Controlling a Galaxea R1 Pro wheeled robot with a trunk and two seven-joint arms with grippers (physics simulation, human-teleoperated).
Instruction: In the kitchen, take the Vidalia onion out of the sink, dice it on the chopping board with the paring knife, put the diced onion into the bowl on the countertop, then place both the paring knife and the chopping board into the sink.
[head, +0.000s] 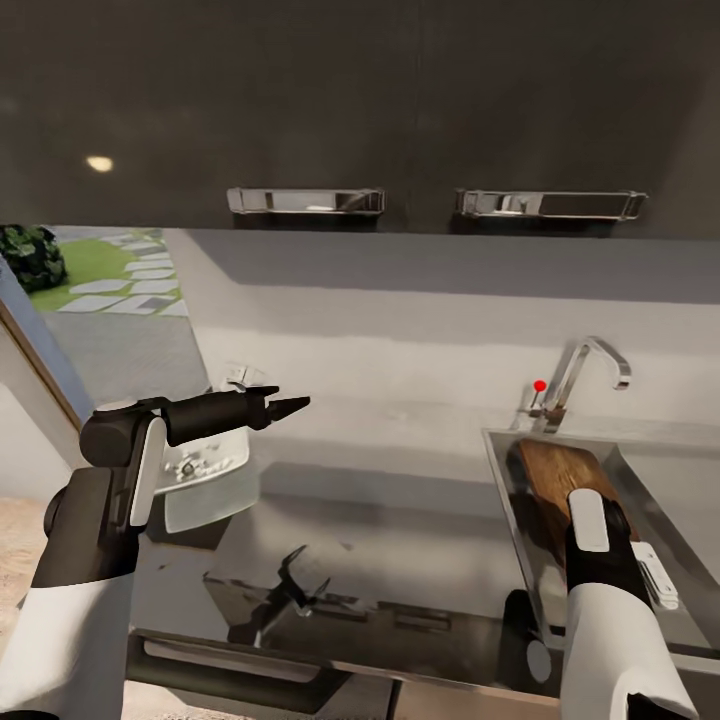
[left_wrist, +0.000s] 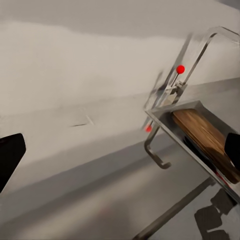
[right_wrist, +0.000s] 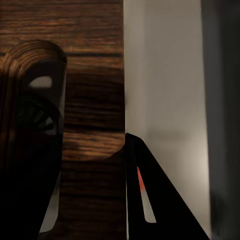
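Right jaws (right_wrist: 92, 165) grasp the chopping board (head: 560, 475) in the sink (head: 500, 470); left jaws (head: 290, 405) open above the steel countertop (head: 400, 540).

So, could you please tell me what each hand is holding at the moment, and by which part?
The right hand grips the chopping board by one edge, beside its slot handle, down in the sink. The left hand holds nothing.
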